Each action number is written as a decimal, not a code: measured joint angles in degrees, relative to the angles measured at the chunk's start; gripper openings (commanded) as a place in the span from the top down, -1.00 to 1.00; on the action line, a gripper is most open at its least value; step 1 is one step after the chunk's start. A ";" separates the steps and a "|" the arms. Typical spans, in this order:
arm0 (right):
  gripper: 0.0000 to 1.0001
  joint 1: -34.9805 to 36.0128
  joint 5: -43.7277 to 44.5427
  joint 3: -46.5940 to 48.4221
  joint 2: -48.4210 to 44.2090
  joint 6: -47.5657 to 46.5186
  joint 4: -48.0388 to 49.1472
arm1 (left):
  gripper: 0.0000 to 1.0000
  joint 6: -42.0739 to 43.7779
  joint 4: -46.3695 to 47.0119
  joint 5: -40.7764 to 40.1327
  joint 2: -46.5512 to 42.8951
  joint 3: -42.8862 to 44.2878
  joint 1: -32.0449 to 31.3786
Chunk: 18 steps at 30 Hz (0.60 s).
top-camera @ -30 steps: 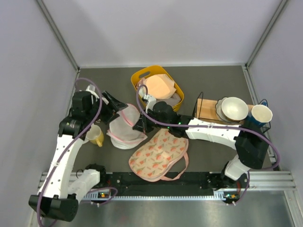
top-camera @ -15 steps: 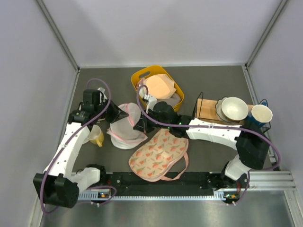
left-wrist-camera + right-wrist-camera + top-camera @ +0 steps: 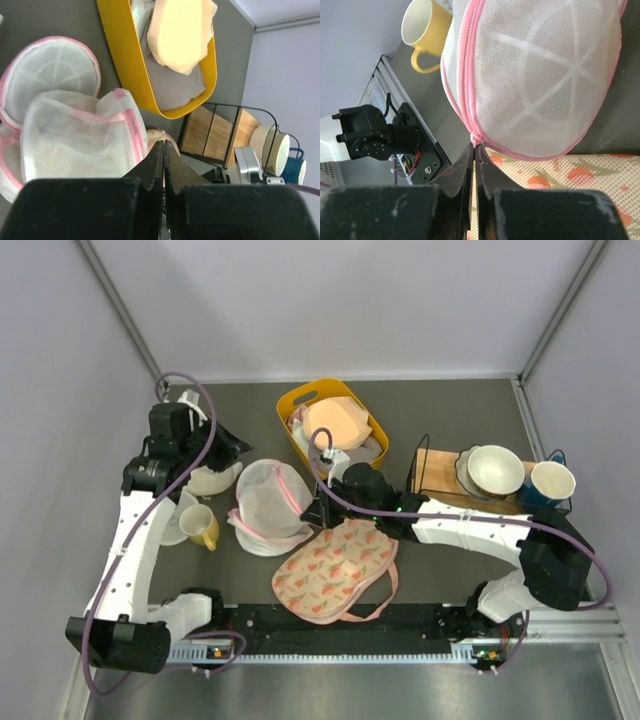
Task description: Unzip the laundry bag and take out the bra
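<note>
The laundry bag (image 3: 268, 502) is a white mesh clamshell with a pink zipper, lying left of centre with one dome tipped up. The right wrist view shows its dome (image 3: 540, 75) close up, with only white mesh visible through it. My right gripper (image 3: 318, 512) is at the bag's near right edge. Its jaws (image 3: 473, 146) are shut on the pink zipper pull (image 3: 476, 137). My left gripper (image 3: 238, 447) hovers to the far left of the bag, shut and empty. Its tips (image 3: 164, 143) are pressed together above the bag (image 3: 75, 135). The bra is visible.
A yellow basket (image 3: 300, 400) behind the bag holds a pale peach bra (image 3: 335, 422). A cream pouch with red print (image 3: 335, 570) lies in front of it. A yellow mug (image 3: 203, 528) and white dishes stand at the left. A rack with a bowl and cups (image 3: 490, 470) stands at the right.
My left gripper has closed and pulled back, away from the bag. My right gripper has shifted right and nearer, still on the zipper pull.
</note>
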 measured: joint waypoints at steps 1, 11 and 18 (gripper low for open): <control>1.00 0.00 -0.04 0.02 0.00 -0.02 0.07 | 0.49 0.00 0.02 0.50 -0.04 0.00 0.00; 1.00 -0.04 -1.60 2.29 2.10 -0.42 0.39 | -0.70 -1.55 -2.21 1.22 -4.61 -9.16 -4.22; 1.00 -0.04 -2.16 3.23 3.72 -0.46 0.61 | -0.56 -2.47 -0.70 -0.70 -0.98 -10.47 -10.93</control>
